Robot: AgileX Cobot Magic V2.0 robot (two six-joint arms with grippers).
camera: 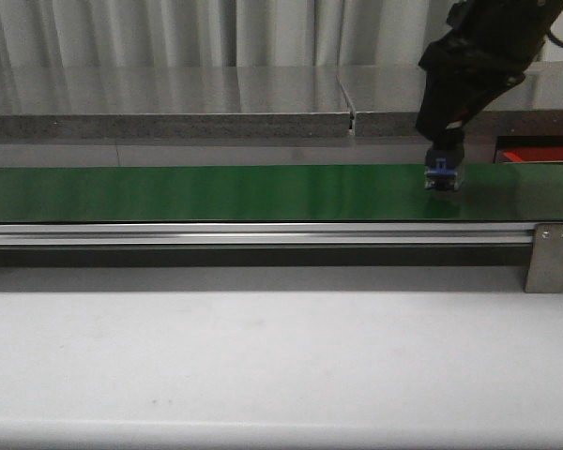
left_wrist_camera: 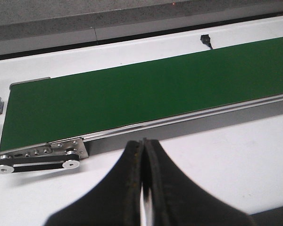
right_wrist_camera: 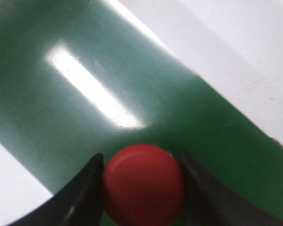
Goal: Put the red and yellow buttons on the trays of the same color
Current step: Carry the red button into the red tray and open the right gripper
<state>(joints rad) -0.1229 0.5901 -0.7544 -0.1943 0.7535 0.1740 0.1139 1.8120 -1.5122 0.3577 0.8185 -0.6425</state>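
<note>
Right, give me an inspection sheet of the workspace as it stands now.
Surface: green conveyor belt running across a white table; glare streaks on the belt.
Job's things: red button between the right gripper's fingers over the belt; a red tray partly visible behind the belt's right end; no yellow button or yellow tray seen.
Clutter: two small black devices beside the belt's left end in the left wrist view.
Grippers: right gripper down at the belt, shut on the red button; left gripper shut, empty, off the belt over the white table.
Cables: small black plug beyond the belt in the left wrist view.
Surroundings: grey ledge and pale curtain behind.
</note>
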